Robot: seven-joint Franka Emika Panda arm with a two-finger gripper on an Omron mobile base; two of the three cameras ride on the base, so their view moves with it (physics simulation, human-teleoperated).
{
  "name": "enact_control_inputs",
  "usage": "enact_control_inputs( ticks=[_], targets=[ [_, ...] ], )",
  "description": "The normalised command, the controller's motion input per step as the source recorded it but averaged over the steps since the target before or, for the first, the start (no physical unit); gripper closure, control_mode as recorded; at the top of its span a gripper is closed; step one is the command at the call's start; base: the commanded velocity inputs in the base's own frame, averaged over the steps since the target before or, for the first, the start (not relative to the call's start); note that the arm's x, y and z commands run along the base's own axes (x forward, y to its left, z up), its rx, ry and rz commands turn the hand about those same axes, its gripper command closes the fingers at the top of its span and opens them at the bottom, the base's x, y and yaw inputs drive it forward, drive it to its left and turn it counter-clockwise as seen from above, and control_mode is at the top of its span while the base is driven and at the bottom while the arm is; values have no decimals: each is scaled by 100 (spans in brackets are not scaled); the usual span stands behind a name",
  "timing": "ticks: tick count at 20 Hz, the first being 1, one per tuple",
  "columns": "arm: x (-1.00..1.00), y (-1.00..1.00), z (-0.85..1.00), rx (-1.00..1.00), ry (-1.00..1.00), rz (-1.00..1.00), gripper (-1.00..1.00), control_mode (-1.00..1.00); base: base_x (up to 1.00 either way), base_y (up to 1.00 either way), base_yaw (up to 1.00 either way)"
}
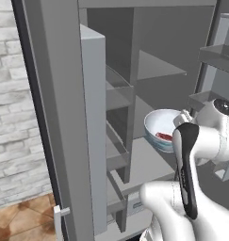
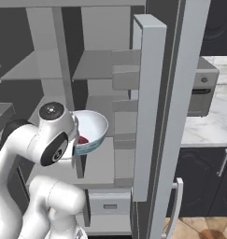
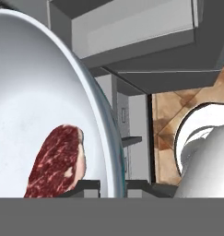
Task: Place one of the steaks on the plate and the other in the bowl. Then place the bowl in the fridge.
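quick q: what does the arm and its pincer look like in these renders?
Glossy white rounded arm links with dark joint bands and a dark round joint cap; a black strip runs along one link. The pincer has two small dark grey finger tips. No cables visible.

Wide white bowl (image 1: 162, 127), pale blue outside, tilted only slightly, rim pinched in the closed gripper (image 3: 112, 185). Marbled red steak (image 3: 58, 161) lying inside, just beside the fingertips. Open grey fridge (image 2: 157, 93), shelves beyond the gripper.
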Motion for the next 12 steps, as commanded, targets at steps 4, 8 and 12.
enact_control_inputs(
  ticks=[4,8,12],
  targets=[
    [70,0,-1,0,0,0,100,-100,0,0,0],
    [76,-5,0,0,0,0,100,-100,0,0,0],
    [70,-10,-3,0,0,0,100,-100,0,0,0]
  ],
)
